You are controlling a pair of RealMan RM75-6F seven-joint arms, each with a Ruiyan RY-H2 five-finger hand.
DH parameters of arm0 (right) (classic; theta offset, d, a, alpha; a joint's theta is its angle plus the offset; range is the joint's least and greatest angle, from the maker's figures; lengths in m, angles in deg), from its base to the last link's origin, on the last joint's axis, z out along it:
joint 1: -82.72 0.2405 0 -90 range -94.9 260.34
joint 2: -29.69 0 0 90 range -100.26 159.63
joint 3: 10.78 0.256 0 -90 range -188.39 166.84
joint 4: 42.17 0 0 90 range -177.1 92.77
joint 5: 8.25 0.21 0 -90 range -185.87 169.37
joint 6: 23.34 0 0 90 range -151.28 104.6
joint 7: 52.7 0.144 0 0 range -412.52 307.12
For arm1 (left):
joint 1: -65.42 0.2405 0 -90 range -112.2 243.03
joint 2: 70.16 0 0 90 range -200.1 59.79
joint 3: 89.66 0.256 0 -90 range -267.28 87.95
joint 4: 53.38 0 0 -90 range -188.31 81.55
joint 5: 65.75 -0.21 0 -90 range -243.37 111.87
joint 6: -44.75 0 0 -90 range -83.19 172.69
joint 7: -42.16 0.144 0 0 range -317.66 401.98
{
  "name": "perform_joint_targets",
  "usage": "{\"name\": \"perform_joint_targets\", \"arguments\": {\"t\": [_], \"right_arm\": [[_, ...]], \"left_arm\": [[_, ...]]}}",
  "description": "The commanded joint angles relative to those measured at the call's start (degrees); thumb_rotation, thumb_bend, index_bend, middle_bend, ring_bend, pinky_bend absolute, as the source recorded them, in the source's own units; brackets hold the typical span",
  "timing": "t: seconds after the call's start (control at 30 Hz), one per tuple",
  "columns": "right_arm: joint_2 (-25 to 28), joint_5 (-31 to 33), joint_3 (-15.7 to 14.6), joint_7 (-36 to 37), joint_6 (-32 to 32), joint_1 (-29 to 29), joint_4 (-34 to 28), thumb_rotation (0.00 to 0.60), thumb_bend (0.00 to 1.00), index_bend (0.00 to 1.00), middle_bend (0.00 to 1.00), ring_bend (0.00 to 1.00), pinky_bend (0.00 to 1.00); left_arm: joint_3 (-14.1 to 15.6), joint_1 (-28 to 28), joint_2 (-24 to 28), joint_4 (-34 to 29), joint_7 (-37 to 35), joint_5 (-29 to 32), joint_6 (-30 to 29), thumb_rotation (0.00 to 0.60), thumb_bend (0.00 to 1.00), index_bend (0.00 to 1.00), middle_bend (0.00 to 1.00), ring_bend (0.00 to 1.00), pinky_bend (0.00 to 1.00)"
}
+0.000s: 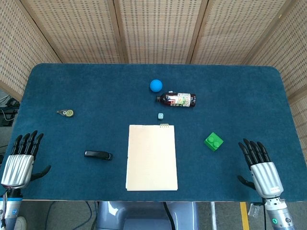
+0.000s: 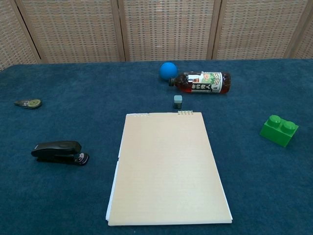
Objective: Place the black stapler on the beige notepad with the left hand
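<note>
Nothing is done yet: my left hand (image 1: 18, 165) is hovering with fingers spread wide, holding nothing, the black stapler (image 1: 98, 155) lying untouched to the hand's right, beside the beige notepad (image 1: 151, 157)

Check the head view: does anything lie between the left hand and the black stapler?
Nothing: between the left hand and the black stapler the head view shows only bare blue table cloth. The chest view omits the hand.

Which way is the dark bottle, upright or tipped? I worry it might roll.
Tipped. The bottle lies on its side on the table, cap toward the blue ball and its label facing up. Whether it touches the ball, I cannot tell.
</note>
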State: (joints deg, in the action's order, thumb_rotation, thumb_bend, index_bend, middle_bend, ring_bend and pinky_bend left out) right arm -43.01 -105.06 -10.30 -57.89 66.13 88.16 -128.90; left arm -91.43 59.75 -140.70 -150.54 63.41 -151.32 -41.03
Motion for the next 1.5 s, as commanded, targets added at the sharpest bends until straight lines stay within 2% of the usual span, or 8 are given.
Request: {"name": "perform_joint_targets", "arguments": {"t": [0.03, 0.87, 1.1, 1.2, 1.27, 1.37, 1.5], "right_arm": [[0.08, -0.14, -0.11, -0.24, 0.02, -0.01, -0.12, 0.600, 0.14, 0.00, 0.00, 0.00, 0.00], [0.54, 0.52, -0.32, -0.94, -0.80, -0.09, -0.94, 0.600, 0.14, 0.00, 0.00, 0.00, 0.00], [0.70, 0.99, -0.16, -0.63, -1.05, -0.05, -1.18, 0.600, 0.14, 0.00, 0.00, 0.00, 0.00], [0.82, 1.14, -0.17, -0.51, -1.22, -0.03, -1.36, 0.600, 0.14, 0.00, 0.00, 0.00, 0.00], [0.98, 1.11, -0.14, -0.30, -1.09, -0.06, -1.53, 0.600, 0.14, 0.00, 0.00, 0.00, 0.00], [1.19, 1.32, -0.05, 0.14, -1.10, -0.07, -1.65, 0.600, 0.14, 0.00, 0.00, 0.00, 0.00], [1.36, 1.48, 0.05, 0.44, -1.12, -0.05, -1.72, 0.600, 0.14, 0.00, 0.00, 0.00, 0.00]], "left_arm": [[0.02, -0.04, 0.07, -0.29, 0.28, 0.08, 0.11, 0.600, 0.21, 0.00, 0.00, 0.00, 0.00], [0.25, -0.49, 0.15, -0.92, 1.28, 0.78, 1.64, 0.600, 0.21, 0.00, 0.00, 0.00, 0.00], [-0.94, -2.44, -1.09, -0.48, 1.93, 1.89, 4.07, 0.600, 0.22, 0.00, 0.00, 0.00, 0.01], [-1.87, -4.59, -2.00, -0.32, 4.57, 2.71, 6.65, 0.600, 0.22, 0.03, 0.00, 0.00, 0.09], [-2.80, -6.97, -3.31, -0.15, 6.75, 3.59, 9.70, 0.600, 0.22, 0.08, 0.00, 0.01, 0.17], [-4.09, -10.01, -5.55, 0.47, 9.36, 6.24, 13.83, 0.600, 0.22, 0.14, 0.00, 0.07, 0.23], [-5.01, -12.33, -7.83, 1.64, 12.34, 9.01, 16.65, 0.600, 0.22, 0.17, 0.00, 0.11, 0.25]]}}
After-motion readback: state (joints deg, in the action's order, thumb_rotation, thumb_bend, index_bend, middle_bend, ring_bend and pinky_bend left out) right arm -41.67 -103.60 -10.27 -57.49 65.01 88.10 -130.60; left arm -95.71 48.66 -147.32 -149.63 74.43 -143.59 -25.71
